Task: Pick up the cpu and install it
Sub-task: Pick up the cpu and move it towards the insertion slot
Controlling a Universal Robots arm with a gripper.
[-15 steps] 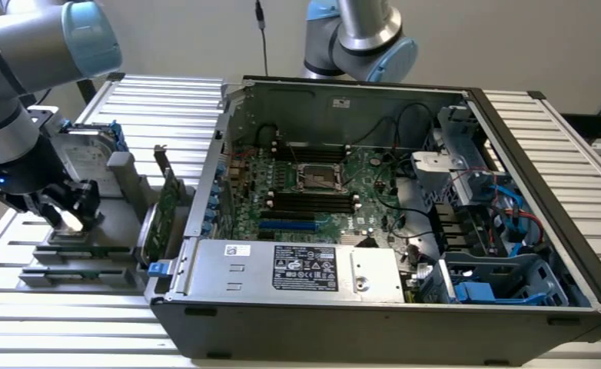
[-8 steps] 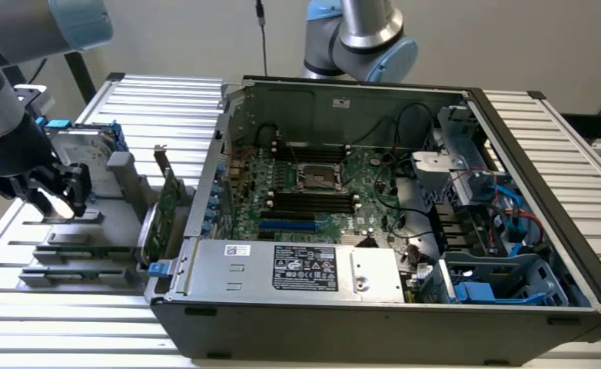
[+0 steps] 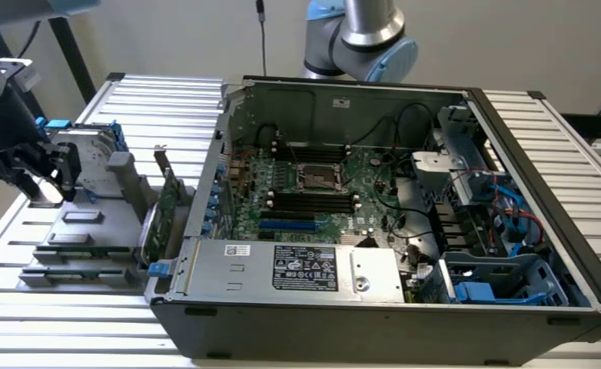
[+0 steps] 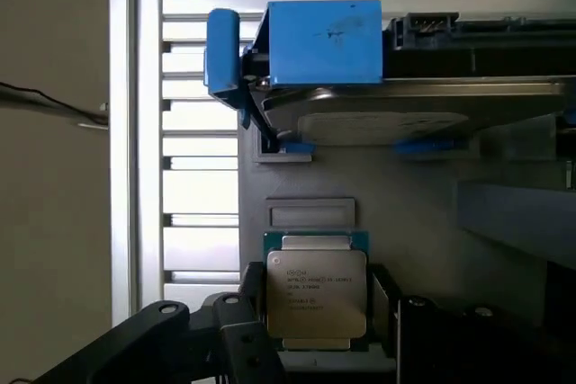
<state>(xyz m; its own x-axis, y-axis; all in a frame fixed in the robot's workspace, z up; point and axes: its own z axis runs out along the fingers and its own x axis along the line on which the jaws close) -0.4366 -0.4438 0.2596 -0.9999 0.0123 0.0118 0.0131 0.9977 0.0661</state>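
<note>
Over the grey tray (image 4: pixel 423 231) — end effector (image 4: pixel 319 321) grips the cpu (image 4: pixel 317 290), flat, lengthwise between jaws.

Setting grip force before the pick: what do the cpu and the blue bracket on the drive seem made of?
The cpu: top looks like matte, dull silver-grey metal with dark printed lettering; the thin green rim suggests circuit board beneath. The blue bracket: probably moulded plastic, going by its even colour, rounded edges and soft sheen, though painted metal cannot be ruled out.
</note>
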